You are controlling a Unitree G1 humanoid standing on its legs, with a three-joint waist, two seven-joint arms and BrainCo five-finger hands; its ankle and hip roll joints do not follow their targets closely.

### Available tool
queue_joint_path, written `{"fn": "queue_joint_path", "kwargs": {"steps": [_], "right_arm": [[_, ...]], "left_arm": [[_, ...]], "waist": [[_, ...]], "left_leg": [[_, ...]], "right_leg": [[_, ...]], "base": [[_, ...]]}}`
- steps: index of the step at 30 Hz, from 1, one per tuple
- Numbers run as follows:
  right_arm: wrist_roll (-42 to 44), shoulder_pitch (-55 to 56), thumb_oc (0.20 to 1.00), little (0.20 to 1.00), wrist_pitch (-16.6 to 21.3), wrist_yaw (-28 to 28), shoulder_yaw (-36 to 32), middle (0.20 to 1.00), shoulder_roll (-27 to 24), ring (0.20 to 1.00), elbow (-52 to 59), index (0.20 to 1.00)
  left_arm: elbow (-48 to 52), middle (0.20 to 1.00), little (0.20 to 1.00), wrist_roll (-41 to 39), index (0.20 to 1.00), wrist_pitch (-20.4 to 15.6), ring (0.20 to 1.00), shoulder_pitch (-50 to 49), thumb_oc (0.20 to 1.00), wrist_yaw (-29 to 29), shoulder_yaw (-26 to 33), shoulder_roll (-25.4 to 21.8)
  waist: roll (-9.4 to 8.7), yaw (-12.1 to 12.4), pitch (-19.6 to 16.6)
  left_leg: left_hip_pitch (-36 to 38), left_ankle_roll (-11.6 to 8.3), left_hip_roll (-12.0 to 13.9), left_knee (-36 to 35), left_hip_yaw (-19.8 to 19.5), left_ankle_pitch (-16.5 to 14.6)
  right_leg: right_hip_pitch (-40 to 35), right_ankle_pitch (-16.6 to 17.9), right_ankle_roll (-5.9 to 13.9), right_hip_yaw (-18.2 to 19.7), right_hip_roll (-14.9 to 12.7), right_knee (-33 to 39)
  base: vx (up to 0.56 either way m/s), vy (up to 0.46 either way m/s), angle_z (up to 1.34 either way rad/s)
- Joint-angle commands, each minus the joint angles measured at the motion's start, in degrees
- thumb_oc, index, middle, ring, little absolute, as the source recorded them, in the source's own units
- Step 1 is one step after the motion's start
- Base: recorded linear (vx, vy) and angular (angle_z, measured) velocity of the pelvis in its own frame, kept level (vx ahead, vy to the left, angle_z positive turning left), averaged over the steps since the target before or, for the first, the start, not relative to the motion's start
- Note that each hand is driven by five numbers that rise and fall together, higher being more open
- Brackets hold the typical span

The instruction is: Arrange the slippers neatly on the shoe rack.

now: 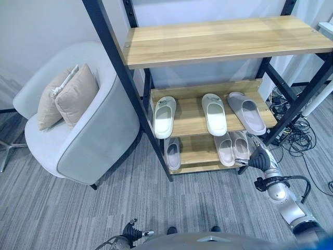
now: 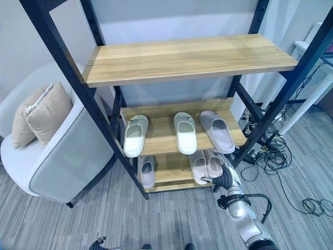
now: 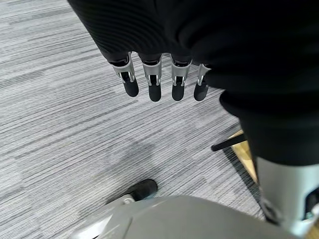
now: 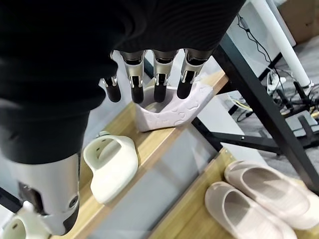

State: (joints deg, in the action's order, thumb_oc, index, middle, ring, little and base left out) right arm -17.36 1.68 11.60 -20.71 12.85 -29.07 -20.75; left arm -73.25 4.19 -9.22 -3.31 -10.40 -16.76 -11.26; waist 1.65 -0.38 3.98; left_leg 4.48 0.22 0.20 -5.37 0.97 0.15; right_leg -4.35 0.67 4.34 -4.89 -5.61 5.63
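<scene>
The shoe rack (image 1: 192,127) has three slippers on its middle shelf: a white-green one (image 1: 164,116) at the left, a white one (image 1: 214,114) in the centre and a lilac-grey one (image 1: 246,112) angled at the right. On the bottom shelf a grey slipper (image 1: 172,152) lies at the left and a beige pair (image 1: 232,148) at the right. My right hand (image 1: 258,159) hangs open and empty in front of the rack's right corner, just beside the beige pair (image 4: 259,199). My left hand (image 3: 159,79) is open above the carpet, holding nothing.
The wide top shelf (image 1: 223,39) is bare. A grey armchair (image 1: 78,140) with two beige cushions (image 1: 70,96) stands close to the rack's left post. Tangled cables (image 1: 299,138) lie on the floor to the right of the rack, beside a white table leg (image 1: 318,99).
</scene>
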Motion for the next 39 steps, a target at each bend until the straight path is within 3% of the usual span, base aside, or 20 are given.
{"fn": "queue_joint_path", "kwargs": {"steps": [1, 13, 26, 31, 34, 39], "right_arm": [[-2.7, -2.0, 1.000, 1.000, 2.0, -3.4, -1.6, 1.000, 0.0, 1.000, 2.6, 1.000], [-2.5, -12.9, 1.000, 1.000, 0.4, -8.0, -3.4, 1.000, -3.0, 1.000, -0.4, 1.000], [6.5, -33.4, 1.000, 1.000, -0.2, -11.5, 0.3, 1.000, -4.4, 1.000, -12.8, 1.000], [16.8, -42.5, 1.000, 1.000, 1.1, -14.7, -2.1, 1.000, -5.8, 1.000, -23.2, 1.000], [22.1, -46.2, 1.000, 1.000, 2.1, -13.7, -1.4, 1.000, -7.7, 1.000, -27.8, 1.000], [23.5, -49.6, 1.000, 1.000, 2.2, -12.4, 1.1, 1.000, -9.9, 1.000, -30.2, 1.000]], "left_arm": [[-4.3, 1.000, 1.000, 2.7, 1.000, -0.9, 1.000, 4.6, 1.000, -0.9, 0.0, 1.2], [-2.7, 1.000, 1.000, 4.2, 1.000, -1.2, 1.000, 6.2, 1.000, -1.1, -2.7, 0.8], [-1.4, 1.000, 1.000, 1.4, 1.000, -2.3, 1.000, 9.7, 1.000, -2.2, -7.1, 0.8], [-0.9, 1.000, 1.000, -1.1, 1.000, -3.0, 1.000, 11.3, 1.000, -4.2, -8.7, 0.2], [-1.0, 1.000, 1.000, -2.1, 1.000, -3.2, 1.000, 11.9, 1.000, -4.8, -9.2, -0.2], [-1.3, 1.000, 1.000, -2.3, 1.000, -3.3, 1.000, 12.0, 1.000, -5.0, -9.6, -0.3]], "waist": [[-1.36, 1.2, 0.7], [-0.96, 2.8, 2.5], [0.18, 5.9, 7.3], [0.50, 7.0, 8.1], [0.57, 7.7, 8.5], [0.41, 8.4, 9.1]], "left_leg": [[0.5, -2.42, 4.3, 0.4, 0.4, -2.7], [-2.1, -2.50, 3.8, 0.4, -1.2, -2.5], [-11.0, -2.81, 2.8, 0.4, -3.3, 0.8], [-15.3, -3.64, 2.2, 0.4, -4.4, 2.0], [-17.0, -4.11, 1.9, 0.4, -4.8, 2.5], [-18.9, -4.62, 1.6, 0.4, -5.4, 3.0]], "right_leg": [[-0.6, 0.0, 4.10, -1.5, -4.4, -0.6], [0.8, -0.1, 4.18, -3.0, -4.4, -0.6], [8.2, 2.0, 4.31, -3.8, -5.1, -0.6], [11.3, 2.8, 4.42, -5.0, -5.6, -0.6], [12.3, 3.2, 4.58, -6.1, -5.8, -0.6], [13.3, 3.4, 4.90, -7.4, -6.2, -0.6]], "base": [[0.00, 0.000, 0.00], [0.01, 0.000, 0.06], [-0.05, 0.007, 0.08], [0.01, 0.005, 0.06], [0.01, 0.014, 0.21], [0.03, 0.015, 0.12]]}}
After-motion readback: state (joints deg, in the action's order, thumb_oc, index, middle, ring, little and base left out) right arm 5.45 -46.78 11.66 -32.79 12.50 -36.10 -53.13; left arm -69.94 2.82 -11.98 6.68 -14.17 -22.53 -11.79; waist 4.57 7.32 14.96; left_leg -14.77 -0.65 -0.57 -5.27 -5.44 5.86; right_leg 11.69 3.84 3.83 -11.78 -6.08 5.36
